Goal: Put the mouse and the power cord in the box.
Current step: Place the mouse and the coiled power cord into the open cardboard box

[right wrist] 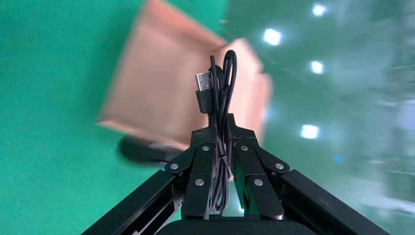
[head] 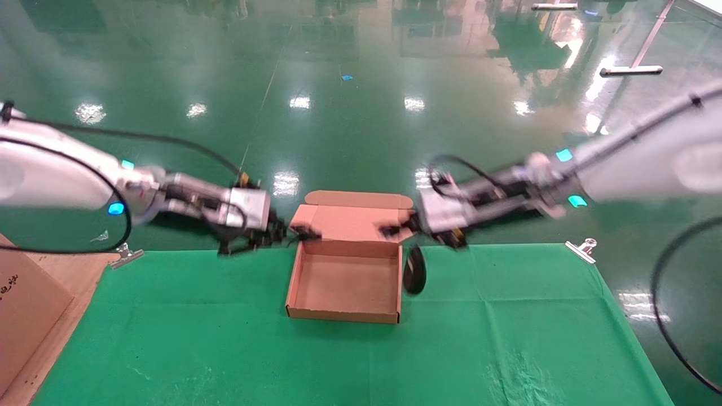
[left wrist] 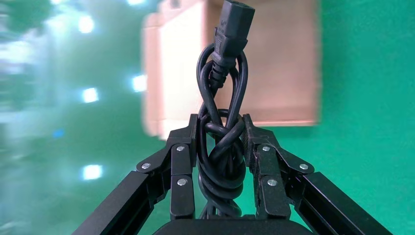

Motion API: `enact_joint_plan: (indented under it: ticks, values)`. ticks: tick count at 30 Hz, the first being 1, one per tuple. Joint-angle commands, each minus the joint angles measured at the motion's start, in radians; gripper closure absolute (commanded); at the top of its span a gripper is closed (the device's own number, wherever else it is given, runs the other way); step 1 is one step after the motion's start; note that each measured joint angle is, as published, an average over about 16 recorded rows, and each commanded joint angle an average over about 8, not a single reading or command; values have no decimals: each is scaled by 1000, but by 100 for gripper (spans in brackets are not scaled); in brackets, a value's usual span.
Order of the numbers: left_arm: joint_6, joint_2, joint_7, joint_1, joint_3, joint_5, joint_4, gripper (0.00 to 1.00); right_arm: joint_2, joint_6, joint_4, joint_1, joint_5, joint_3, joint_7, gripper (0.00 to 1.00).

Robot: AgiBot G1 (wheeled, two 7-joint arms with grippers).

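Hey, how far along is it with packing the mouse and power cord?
Nothing is packed yet: the box lies open and empty. The left hand grips the power cord; the right hand pinches the mouse's cable, the mouse dangling beside the box. Both still need placing.

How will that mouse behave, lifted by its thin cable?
The mouse probably dangles and swings: the right gripper pinches only its bundled cable. It looks light. Its glossy shell may slide down beside the box.
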Motion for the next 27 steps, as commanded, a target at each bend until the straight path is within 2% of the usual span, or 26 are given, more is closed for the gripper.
enact_joint_plan:
  ticks: [1,9,18,23,27]
  values:
    - [-55,14,2,-17,-1,0,-2,100,-29,40,2,24,3,4,7,100]
    - [-138,49,28,-42,-3,1,15,100,-61,138,101,-13,37,-2,37,100]
    - [-172,72,74,-30,-11,-10,22,100,-62,209,215,-63,72,-76,102,100]
    - [-195,84,157,28,-29,-40,-6,100,-55,212,220,-47,89,-116,133,100]
    - [-287,93,242,117,-73,-106,-34,100,-45,195,188,-23,92,-138,139,100]
